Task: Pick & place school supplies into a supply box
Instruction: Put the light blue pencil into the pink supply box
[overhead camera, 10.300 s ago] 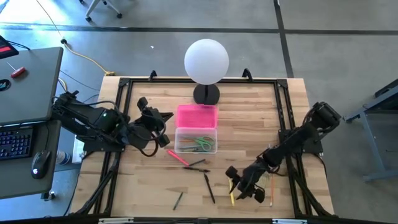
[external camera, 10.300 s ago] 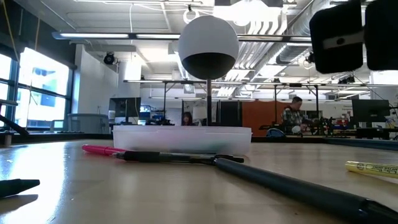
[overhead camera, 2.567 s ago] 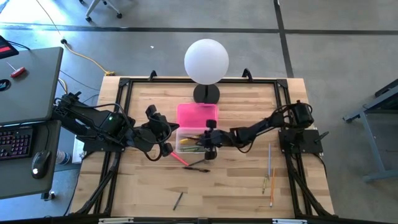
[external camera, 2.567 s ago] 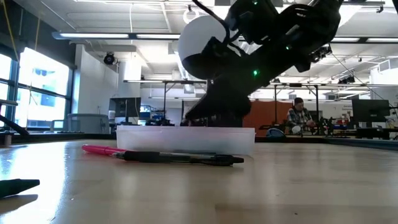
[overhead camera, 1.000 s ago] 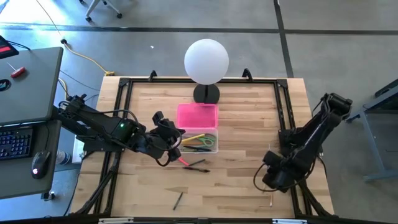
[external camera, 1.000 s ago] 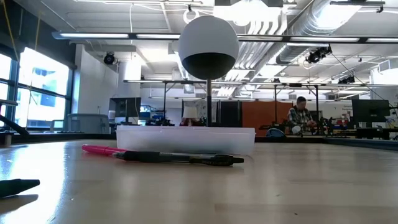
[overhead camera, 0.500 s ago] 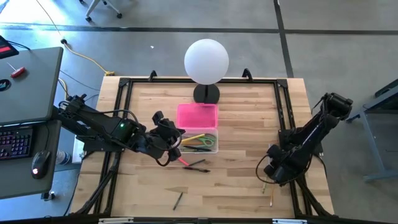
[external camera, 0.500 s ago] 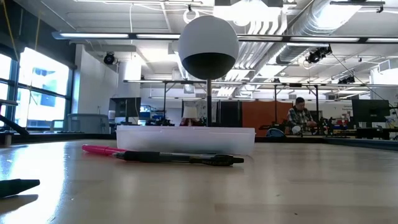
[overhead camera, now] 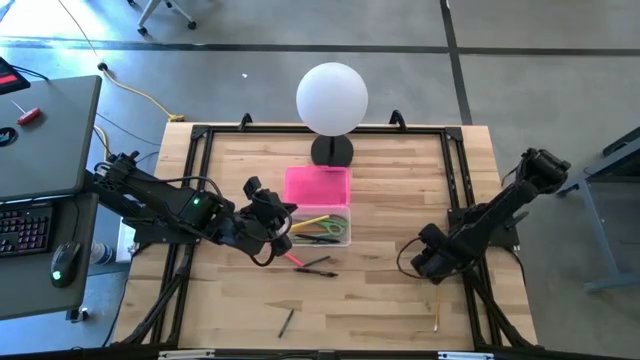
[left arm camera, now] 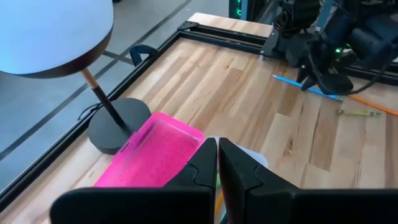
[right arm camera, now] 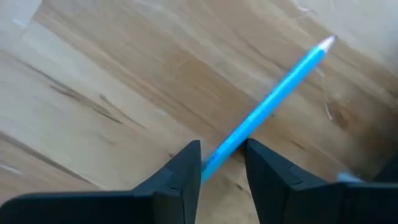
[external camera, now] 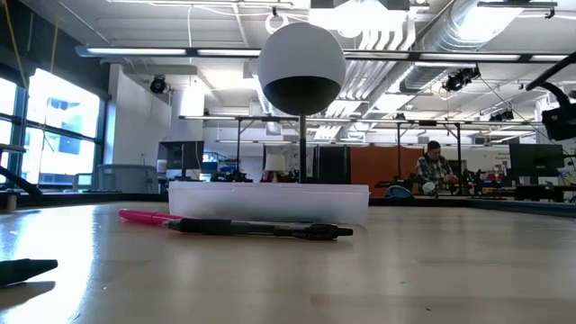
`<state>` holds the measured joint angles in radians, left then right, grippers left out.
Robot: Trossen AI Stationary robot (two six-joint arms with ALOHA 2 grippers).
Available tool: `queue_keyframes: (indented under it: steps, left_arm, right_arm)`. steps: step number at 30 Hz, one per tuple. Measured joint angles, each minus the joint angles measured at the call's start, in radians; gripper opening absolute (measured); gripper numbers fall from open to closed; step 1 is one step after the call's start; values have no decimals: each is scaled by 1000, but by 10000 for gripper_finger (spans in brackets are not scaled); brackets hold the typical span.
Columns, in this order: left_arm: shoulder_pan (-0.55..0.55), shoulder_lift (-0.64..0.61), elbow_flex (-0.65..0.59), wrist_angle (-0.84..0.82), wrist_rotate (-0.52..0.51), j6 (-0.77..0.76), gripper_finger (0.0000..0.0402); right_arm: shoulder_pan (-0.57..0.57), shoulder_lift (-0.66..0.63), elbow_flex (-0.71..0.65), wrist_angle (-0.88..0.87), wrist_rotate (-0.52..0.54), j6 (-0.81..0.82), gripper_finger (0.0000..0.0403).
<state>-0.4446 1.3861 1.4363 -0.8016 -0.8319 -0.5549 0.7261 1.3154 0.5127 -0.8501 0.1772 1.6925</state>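
While high view hides it, right tool straddles blue pencil.

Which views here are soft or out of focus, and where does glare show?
Low view: the near black pen is sharp, bright ceiling lights glare above the lamp. Right wrist view: the blue pencil and wood are motion-soft. High view: evenly lit and sharp.

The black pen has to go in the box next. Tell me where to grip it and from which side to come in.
Grip the black pen at mid-barrel, coming straight down from above with the fingers set across its length. It lies flat on the table, so nothing can get under it from the side. The supply box stands close behind it, and the pink pen lies near one end, so the middle looks like the clearest spot.
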Motion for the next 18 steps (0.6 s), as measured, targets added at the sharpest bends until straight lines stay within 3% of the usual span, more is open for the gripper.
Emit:
queue_keyframes:
  steps: [7, 13, 18]
  left_arm:
    - [0, 0, 0, -1, 4, 5, 46]
    - [0, 0, 0, -2, 3, 8, 46]
    - [0, 0, 0, -2, 3, 8, 46]
  right_arm:
    - [-32, -1, -46, 95, 109, -183, 80]
    - [-58, 5, -43, 199, 293, -296, 57]
    - [-114, 17, -40, 501, 422, -589, 41]
